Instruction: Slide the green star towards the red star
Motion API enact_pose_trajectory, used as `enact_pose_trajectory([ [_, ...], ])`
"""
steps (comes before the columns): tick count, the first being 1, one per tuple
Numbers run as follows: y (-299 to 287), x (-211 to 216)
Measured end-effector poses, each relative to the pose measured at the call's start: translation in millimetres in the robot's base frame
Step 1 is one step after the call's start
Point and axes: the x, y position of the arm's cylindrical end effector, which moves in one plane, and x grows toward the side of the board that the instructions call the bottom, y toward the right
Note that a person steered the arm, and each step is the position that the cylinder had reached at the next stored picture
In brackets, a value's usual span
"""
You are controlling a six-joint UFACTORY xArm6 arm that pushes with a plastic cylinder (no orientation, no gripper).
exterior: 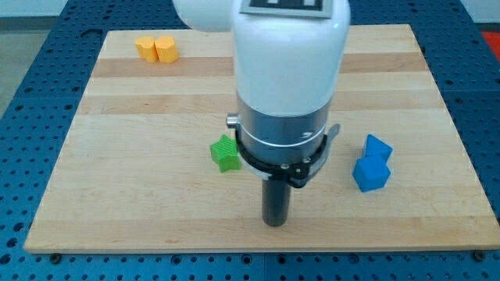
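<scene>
The green star (225,153) lies near the middle of the wooden board (141,187), just left of the arm's body. My tip (274,223) rests on the board below and to the right of the green star, a short way apart from it. No red star shows in the view; the arm's white and grey body (285,78) hides the board's centre and part of its top.
Two yellow blocks (155,48) sit touching at the view's top left. Two blue blocks (373,162) sit touching at the right, one above the other. The board's bottom edge runs just below my tip. A blue perforated table surrounds the board.
</scene>
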Motion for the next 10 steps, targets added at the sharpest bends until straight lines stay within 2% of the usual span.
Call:
enact_pose_trajectory([
  [3, -37.6, 0.0],
  [10, -59.1, 0.0],
])
